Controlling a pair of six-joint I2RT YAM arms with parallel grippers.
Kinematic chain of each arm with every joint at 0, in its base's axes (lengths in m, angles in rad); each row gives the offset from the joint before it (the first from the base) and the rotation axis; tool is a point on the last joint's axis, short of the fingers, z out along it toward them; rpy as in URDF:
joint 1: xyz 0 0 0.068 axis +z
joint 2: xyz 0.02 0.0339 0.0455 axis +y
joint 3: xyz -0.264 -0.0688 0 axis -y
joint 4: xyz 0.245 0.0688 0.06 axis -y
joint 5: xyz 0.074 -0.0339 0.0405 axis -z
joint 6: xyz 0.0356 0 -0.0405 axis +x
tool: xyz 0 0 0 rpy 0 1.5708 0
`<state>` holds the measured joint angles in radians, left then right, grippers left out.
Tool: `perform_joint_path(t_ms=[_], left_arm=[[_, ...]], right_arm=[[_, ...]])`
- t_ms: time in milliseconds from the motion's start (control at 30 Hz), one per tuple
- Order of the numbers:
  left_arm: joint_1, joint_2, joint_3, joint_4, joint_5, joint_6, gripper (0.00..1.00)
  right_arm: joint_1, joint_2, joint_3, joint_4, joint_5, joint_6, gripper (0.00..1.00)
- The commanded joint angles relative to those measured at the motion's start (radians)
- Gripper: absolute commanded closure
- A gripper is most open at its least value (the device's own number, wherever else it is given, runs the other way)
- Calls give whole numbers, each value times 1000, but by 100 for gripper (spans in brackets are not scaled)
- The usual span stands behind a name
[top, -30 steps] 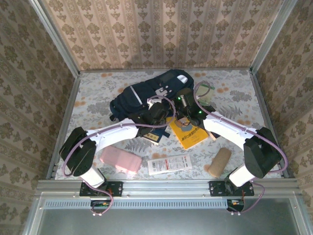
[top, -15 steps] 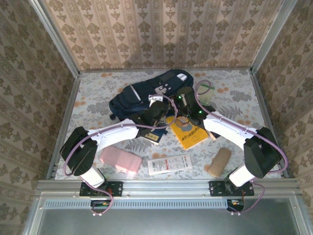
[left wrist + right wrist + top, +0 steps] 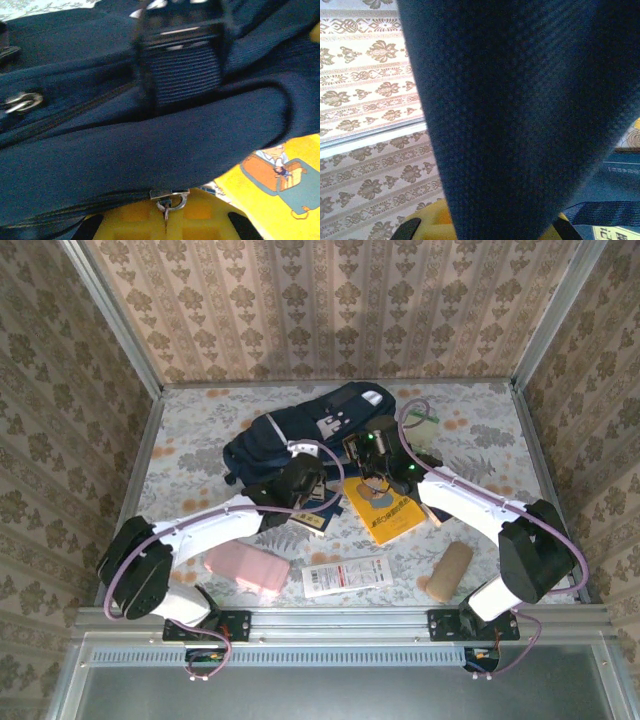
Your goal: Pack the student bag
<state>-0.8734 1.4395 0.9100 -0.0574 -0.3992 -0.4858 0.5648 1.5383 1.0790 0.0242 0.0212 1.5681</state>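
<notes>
The student bag (image 3: 290, 430), a large navy backpack with white trim, lies at the back middle of the table. My left gripper (image 3: 303, 478) is at its near edge. In the left wrist view its yellow jaws (image 3: 167, 220) are shut on the bag's metal zipper pull (image 3: 170, 199), under a fold of navy fabric (image 3: 125, 150). My right gripper (image 3: 368, 462) is at the bag's right end. In the right wrist view a broad band of the bag's navy fabric (image 3: 520, 100) runs down between its jaws (image 3: 485, 230), which are shut on it.
A yellow picture book (image 3: 385, 510) lies just right of the left gripper and under the right one. A small navy booklet (image 3: 312, 517) lies beside it. Near the front edge lie a pink pouch (image 3: 246, 568), a white packet (image 3: 345, 575) and a tan roll (image 3: 450, 570).
My left gripper has shut on the zipper pull and shifted a little left, its elbow swinging out to the left. The right gripper stays shut on the bag's fabric.
</notes>
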Motion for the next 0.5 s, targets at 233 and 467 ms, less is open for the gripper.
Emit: perform_joint_path(t_ms=[233, 467], left_arm=[[78, -95, -69, -75, 86, -45, 100], [96, -135, -95, -93, 122, -53, 100]], right_arm=[[-59, -22, -45, 77, -31, -105, 100], [-71, -3, -13, 55, -81, -198, 100]])
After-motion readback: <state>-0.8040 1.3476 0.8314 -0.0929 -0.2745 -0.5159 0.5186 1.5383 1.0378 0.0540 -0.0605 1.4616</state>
